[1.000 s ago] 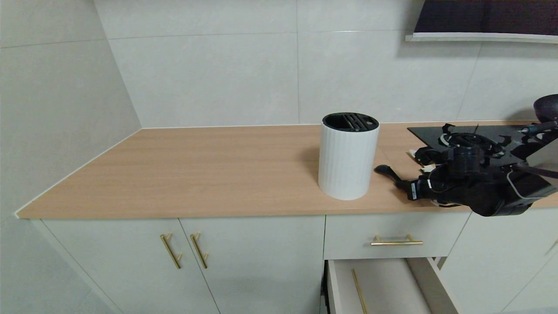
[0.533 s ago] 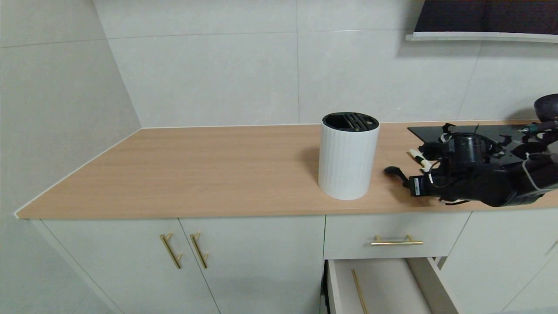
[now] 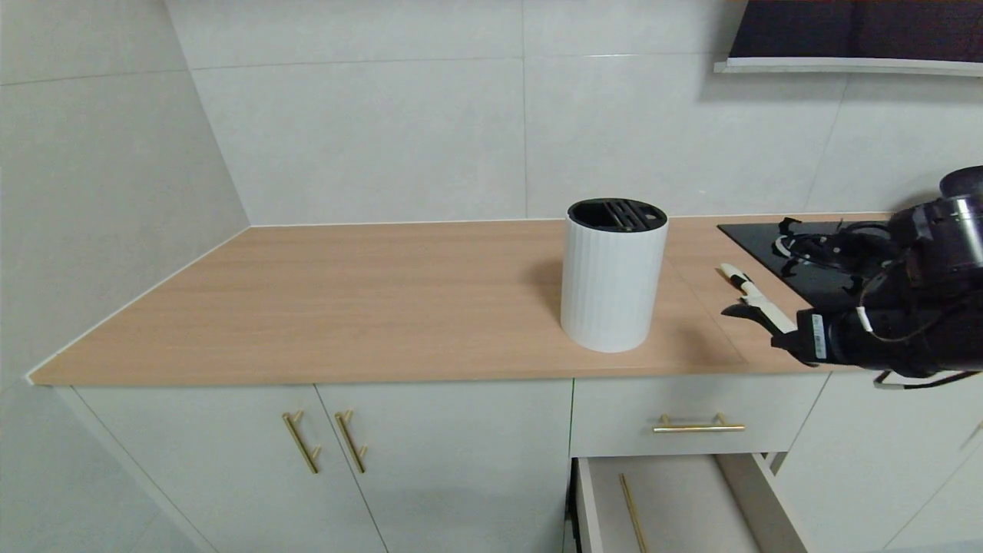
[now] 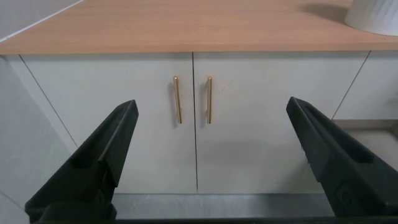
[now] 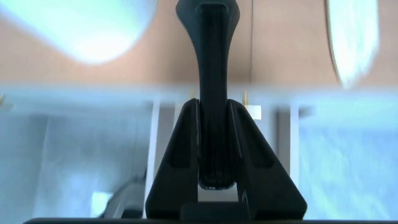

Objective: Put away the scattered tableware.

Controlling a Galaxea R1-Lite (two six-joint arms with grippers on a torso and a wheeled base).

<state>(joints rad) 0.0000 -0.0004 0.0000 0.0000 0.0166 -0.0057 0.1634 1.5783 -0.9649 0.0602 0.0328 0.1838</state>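
A white ribbed holder (image 3: 613, 276) with a black slotted top stands upright on the wooden counter (image 3: 369, 299). To its right a slim white utensil (image 3: 751, 292) with a dark band lies flat on the counter near the cooktop. My right gripper (image 3: 739, 309) hovers at the counter's front edge, over the near end of that utensil. In the right wrist view its fingers (image 5: 210, 93) are closed on a black utensil. My left gripper (image 4: 211, 107) is open and low, facing the cupboard doors, with the holder's base (image 4: 378, 14) off to one side.
A black cooktop (image 3: 768, 242) with a burner ring sits at the counter's right end, under a range hood (image 3: 845, 46). Below the counter a drawer (image 3: 668, 499) stands pulled out. Cupboard doors with gold handles (image 4: 191, 99) are at the left.
My right arm has drawn back to the right and toward the counter's front edge, away from the holder, uncovering the white utensil. The holder has not moved.
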